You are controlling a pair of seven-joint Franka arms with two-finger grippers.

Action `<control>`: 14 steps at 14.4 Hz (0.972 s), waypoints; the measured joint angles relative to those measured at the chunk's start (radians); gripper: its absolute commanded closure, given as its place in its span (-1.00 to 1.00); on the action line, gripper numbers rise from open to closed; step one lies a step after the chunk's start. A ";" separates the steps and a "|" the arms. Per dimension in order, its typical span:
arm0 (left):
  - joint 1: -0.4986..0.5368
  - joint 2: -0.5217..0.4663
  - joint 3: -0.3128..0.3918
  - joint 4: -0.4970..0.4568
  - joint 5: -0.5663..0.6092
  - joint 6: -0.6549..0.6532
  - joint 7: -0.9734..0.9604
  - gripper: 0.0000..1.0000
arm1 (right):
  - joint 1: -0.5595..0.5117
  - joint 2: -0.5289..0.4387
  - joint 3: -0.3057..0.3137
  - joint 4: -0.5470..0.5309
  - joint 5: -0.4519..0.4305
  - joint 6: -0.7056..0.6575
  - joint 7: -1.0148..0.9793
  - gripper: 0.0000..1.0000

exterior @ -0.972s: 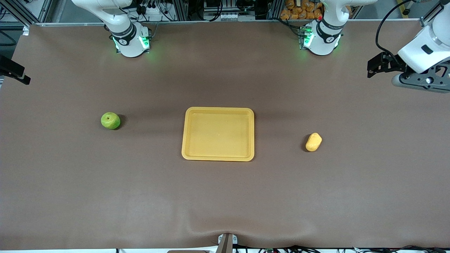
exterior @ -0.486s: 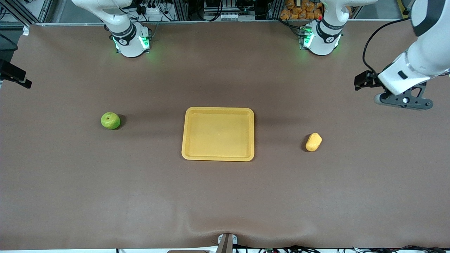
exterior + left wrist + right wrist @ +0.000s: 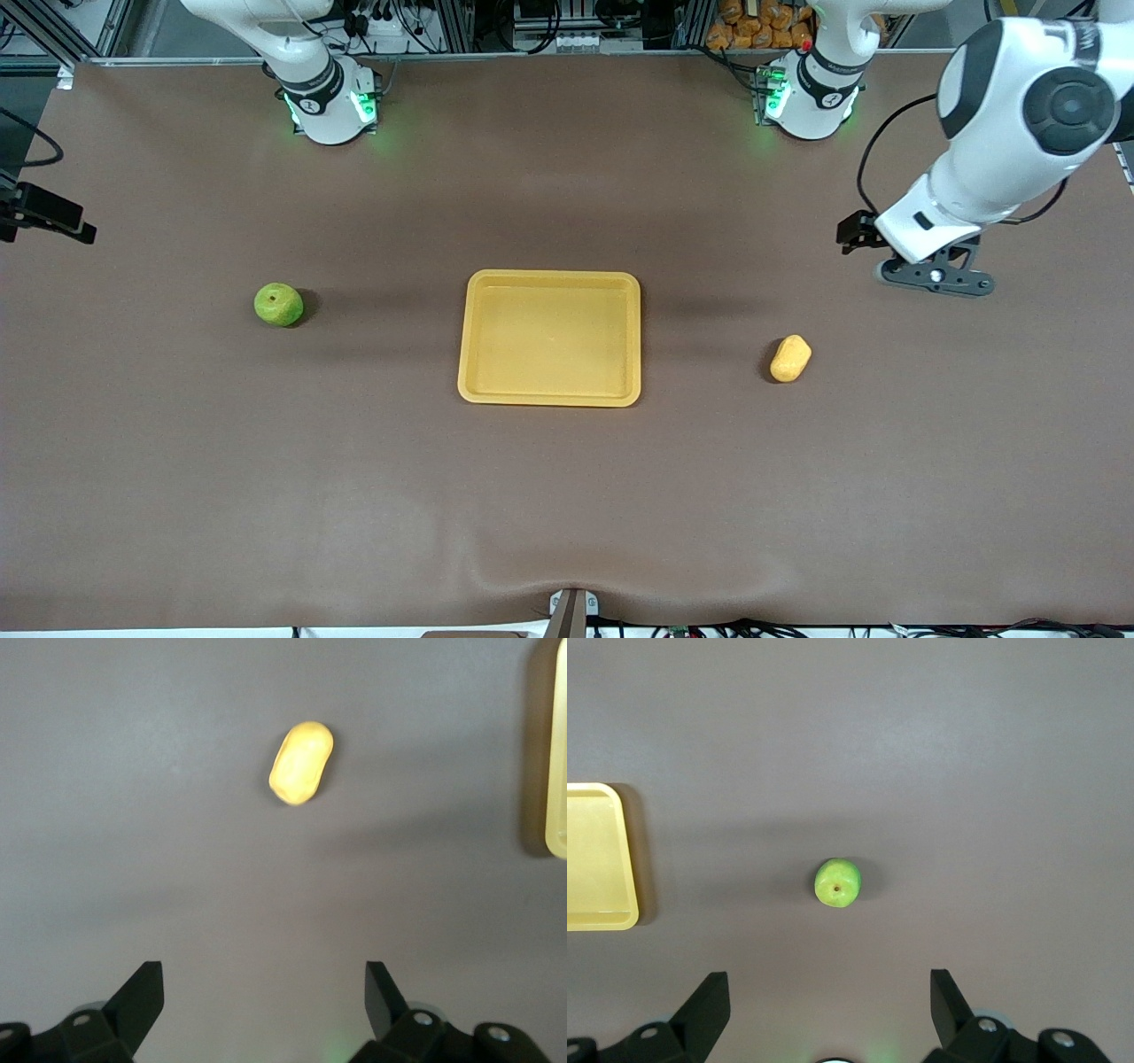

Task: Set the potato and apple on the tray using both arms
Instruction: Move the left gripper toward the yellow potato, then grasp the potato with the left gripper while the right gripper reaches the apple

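Note:
The yellow-orange tray (image 3: 549, 337) lies empty at the table's middle. The green apple (image 3: 278, 304) sits on the table toward the right arm's end. The yellow potato (image 3: 790, 358) lies toward the left arm's end. My left gripper (image 3: 930, 275) hangs over bare table, apart from the potato. In the left wrist view it (image 3: 263, 983) is open and empty, with the potato (image 3: 301, 762) and the tray's rim (image 3: 558, 753) ahead. My right gripper (image 3: 830, 988) is open and empty, with the apple (image 3: 838, 882) and tray (image 3: 598, 855) ahead. In the front view only a black part of the right hand (image 3: 49, 217) shows at the edge.
The brown table cover (image 3: 567, 496) is bare around the three things. The two arm bases (image 3: 332, 106) (image 3: 811, 102) stand along the table's edge farthest from the front camera. A small bracket (image 3: 571, 611) sits at the edge nearest it.
The left arm has swung in from the table's end and come down, closer to the potato. The right hand has edged slightly inward. Apple, potato and tray have not moved.

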 measured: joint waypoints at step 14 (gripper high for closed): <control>-0.002 0.298 -0.005 -0.230 0.103 0.639 0.014 -1.00 | -0.022 0.177 0.000 -0.003 0.000 0.002 0.000 -1.00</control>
